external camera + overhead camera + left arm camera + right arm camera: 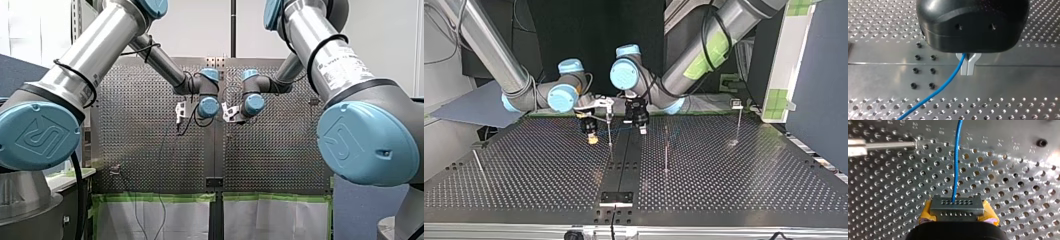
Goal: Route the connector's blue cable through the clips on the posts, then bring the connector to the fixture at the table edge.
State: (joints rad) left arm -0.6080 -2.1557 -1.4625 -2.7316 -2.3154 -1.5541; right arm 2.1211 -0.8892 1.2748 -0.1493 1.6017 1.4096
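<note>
In the right wrist view my right gripper [957, 216] is shut on the grey connector [957, 207], which sits between its yellow pads [925, 213]. The blue cable [956, 162] leaves the connector and runs straight ahead over the perforated plate. In the left wrist view my left gripper [967, 67] has its metal fingers shut on the blue cable [948, 83], which trails away below it. In the top view my right gripper [593, 138] and my left gripper [642, 129] hang close together near the table's far edge. A thin post [609, 131] stands between them.
More thin posts stand in the top view: one [666, 152] near the middle, one with a clip [737, 120] at the right, one [478, 164] at the left. The black fixture [616, 197] sits at the near table edge. A post [885, 144] lies ahead of my right gripper.
</note>
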